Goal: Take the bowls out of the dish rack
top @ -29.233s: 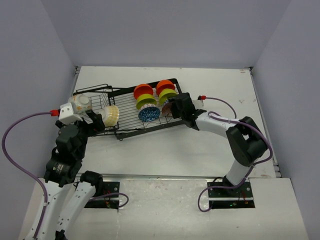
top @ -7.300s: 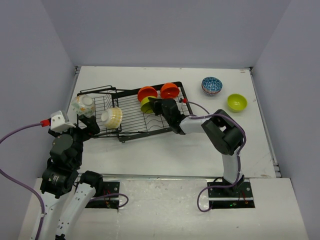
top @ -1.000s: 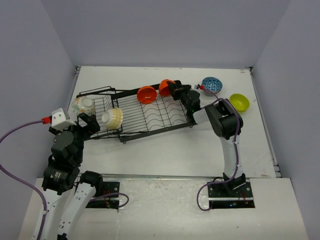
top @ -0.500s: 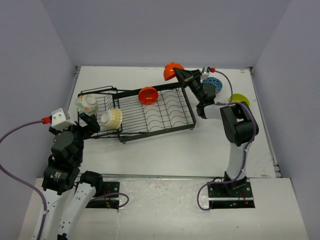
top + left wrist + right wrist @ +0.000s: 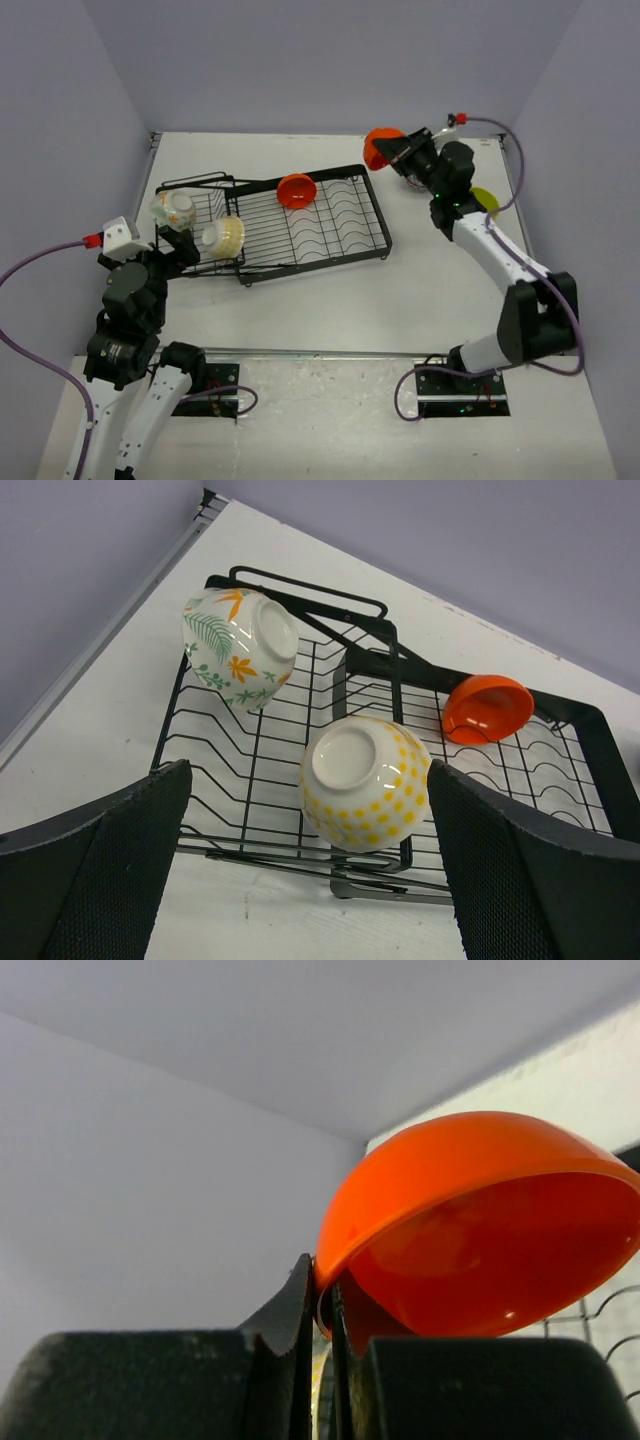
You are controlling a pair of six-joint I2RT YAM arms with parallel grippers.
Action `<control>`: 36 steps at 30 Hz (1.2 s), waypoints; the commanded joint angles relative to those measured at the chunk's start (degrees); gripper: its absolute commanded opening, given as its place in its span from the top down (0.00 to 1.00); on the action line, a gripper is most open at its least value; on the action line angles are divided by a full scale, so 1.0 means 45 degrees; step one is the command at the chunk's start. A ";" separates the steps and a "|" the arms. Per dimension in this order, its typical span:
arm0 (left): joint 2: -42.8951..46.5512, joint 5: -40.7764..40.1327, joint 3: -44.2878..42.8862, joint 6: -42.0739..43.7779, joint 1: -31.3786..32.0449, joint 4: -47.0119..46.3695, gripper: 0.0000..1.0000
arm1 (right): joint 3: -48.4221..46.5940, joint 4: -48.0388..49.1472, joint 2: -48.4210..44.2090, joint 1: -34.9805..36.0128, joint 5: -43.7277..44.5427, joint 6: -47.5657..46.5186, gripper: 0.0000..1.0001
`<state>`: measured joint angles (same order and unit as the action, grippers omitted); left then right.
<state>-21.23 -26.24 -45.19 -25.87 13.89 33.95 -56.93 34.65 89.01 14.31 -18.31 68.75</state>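
R gripper (image 5: 322,1295) pinched tight on rim of the orange bowl (image 5: 378,147), out past the dish rack (image 5: 330,232) at far-right corner. L gripper (image 5: 308,768) wide open, holding nothing (near rack's left end).

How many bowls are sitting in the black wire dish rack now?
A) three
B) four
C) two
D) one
A: a leaf-patterned white bowl, a yellow-dotted cream bowl and one plain orange bowl sit in the rack; the right gripper holds the other orange bowl clear of it.
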 commanded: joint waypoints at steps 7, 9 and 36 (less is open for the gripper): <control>0.0051 0.0069 -0.0055 0.0280 -0.0118 -0.0436 0.00 | -0.6113 -1.5683 -0.0273 -0.0210 0.5257 -1.1540 1.00; 0.0090 0.0050 -0.0036 0.0280 -0.0118 -0.0417 0.00 | -0.6217 -1.6372 0.0549 -0.0210 0.5687 -1.2034 1.00; 0.0441 0.0518 0.0042 0.0358 -0.0079 -0.0553 0.00 | -0.9949 -1.9460 0.6842 -0.0113 0.7465 -1.2642 0.55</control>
<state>-19.88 -24.23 -45.12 -25.76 13.89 33.85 -100.07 -51.79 121.38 13.30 12.58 12.21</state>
